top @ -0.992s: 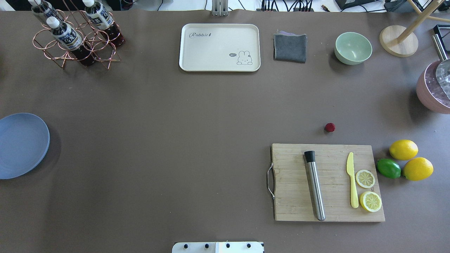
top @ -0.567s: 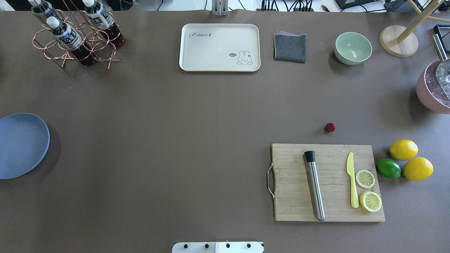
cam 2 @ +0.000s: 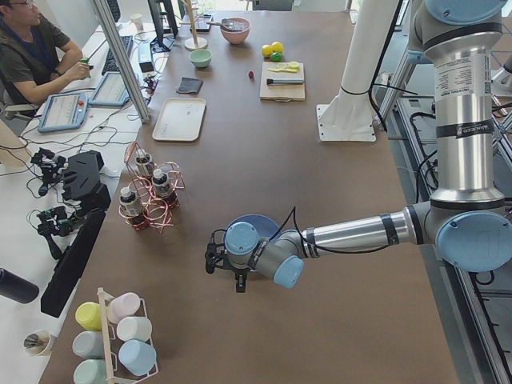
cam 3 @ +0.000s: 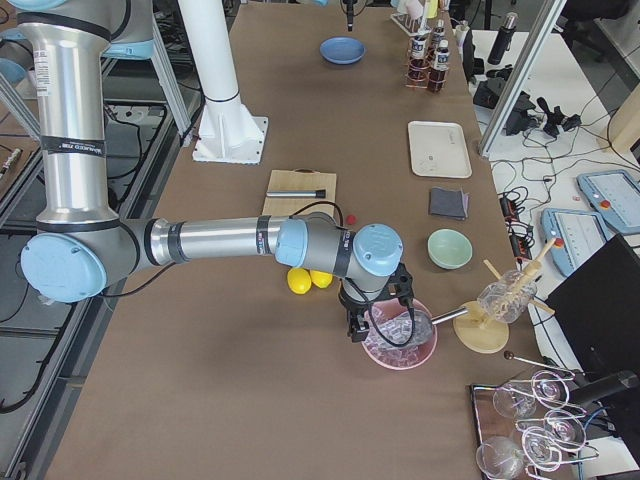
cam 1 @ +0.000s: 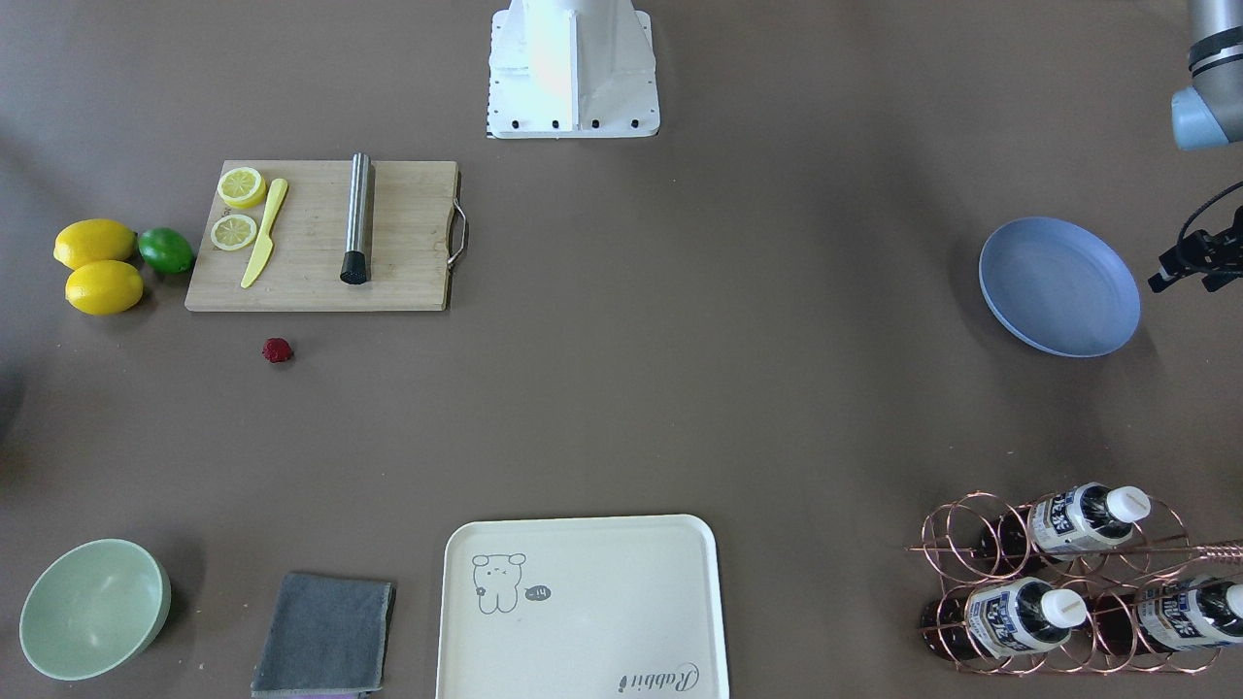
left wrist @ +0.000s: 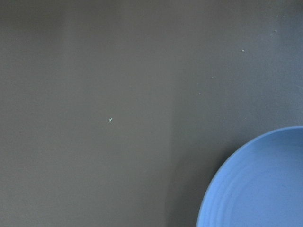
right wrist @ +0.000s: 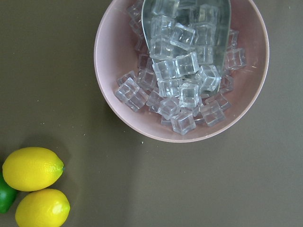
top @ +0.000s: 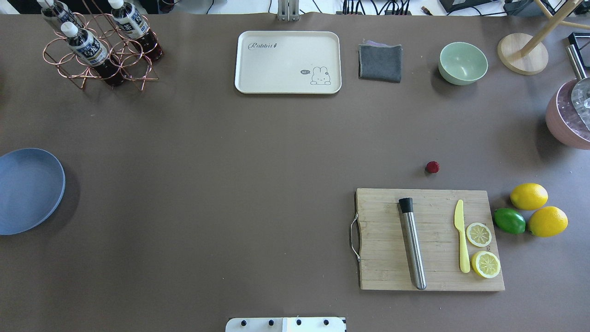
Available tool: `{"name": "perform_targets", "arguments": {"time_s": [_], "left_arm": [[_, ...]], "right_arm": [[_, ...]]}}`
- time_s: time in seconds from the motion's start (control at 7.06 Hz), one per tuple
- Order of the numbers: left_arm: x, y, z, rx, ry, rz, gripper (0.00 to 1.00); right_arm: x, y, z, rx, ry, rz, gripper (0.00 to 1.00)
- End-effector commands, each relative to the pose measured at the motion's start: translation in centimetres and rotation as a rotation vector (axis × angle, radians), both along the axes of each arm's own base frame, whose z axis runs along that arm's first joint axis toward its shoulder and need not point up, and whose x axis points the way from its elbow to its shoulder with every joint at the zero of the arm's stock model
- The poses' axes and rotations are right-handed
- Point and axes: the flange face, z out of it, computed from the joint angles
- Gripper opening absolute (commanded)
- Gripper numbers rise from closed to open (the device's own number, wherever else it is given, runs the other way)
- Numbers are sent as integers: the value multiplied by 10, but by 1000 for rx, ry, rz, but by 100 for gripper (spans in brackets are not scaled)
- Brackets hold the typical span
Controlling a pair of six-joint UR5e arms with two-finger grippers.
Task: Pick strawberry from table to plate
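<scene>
I have the strawberry (top: 432, 167) sitting bare on the table (top: 230, 184) in the robot's right half, just beyond the far long edge of the cutting board (top: 428, 240) and apart from it. The plate (top: 27, 193) lies in the table's left part, well away from the berry, with nothing in it.

Neither pincer is on the job yet. The left pincer (cam 2: 239, 282) hangs beside the plate on the left. The right pincer (cam 3: 355, 328) hangs over the pink bowl of ice (right wrist: 182, 71) near the right edge, and it is the closer arm to the berry. Neither wrist camera shows its own tips, but both pincers are open.

The berry looks tiny and should weigh next to nothing. The bumpy skin should give the pads some bite, but it may be soft, so I would close gently. Being roundish, it could roll away if one tip nudges it first. I would come straight down and take it across its widest part.

It reads as nearly round from above, with no long axis I can make out. It is too small to tell where its tip points, so any closing direction should do
</scene>
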Motion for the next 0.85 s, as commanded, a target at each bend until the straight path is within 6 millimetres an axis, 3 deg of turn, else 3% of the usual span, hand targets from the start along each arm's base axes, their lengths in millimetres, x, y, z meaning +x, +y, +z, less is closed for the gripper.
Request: {"name": "perform_targets", "arguments": {"time_s": [0.0, 0.28, 0.57, 0.71], "left_arm": [[26, -5, 9, 5, 18, 17, 89], [34, -3, 14, 4, 17, 33, 87], [34, -4, 15, 2, 18, 34, 77], [34, -4, 15, -2, 20, 32, 67]], "right_arm": [[0, 0, -1, 2, 0, 0, 100], [0, -1, -2, 5, 1, 0, 100], [0, -1, -2, 5, 0, 0, 100], [0, -1, -2, 5, 0, 0, 100]]}}
